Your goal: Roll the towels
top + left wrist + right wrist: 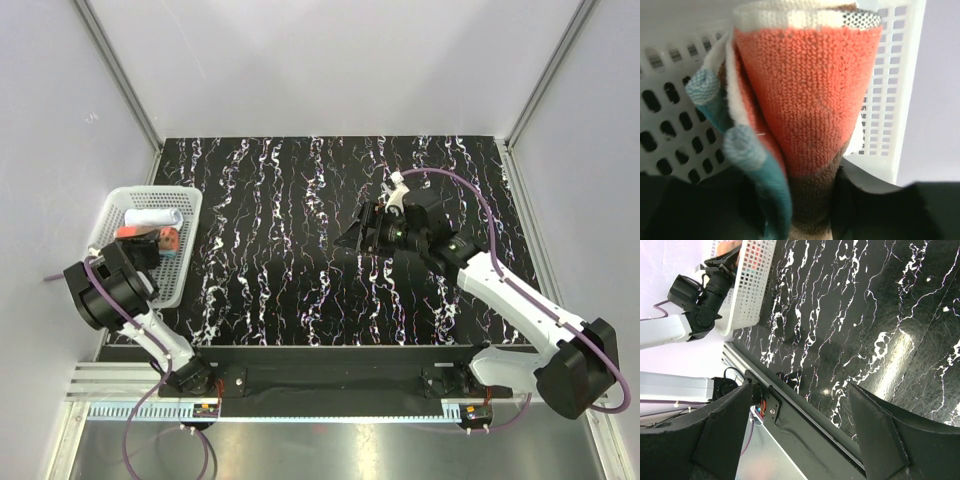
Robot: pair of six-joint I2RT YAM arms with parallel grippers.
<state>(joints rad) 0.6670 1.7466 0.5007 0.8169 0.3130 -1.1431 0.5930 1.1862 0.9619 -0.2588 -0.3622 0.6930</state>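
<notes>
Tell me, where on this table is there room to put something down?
The wide black table between the white basket and the right hand is bare, as is the far strip. The basket is crowded: white towel, orange towel and left hand.

Twin white-and-black arms with purple cabling

The left arm (165, 345) and right arm (520, 300) share glossy white links, chunky round black joints and black bases (190, 378); a purple cable (470, 183) runs along each. The left claw (800, 190) and right claw (801, 390) carry matte black, wedge-shaped fingers (725, 435).
</notes>
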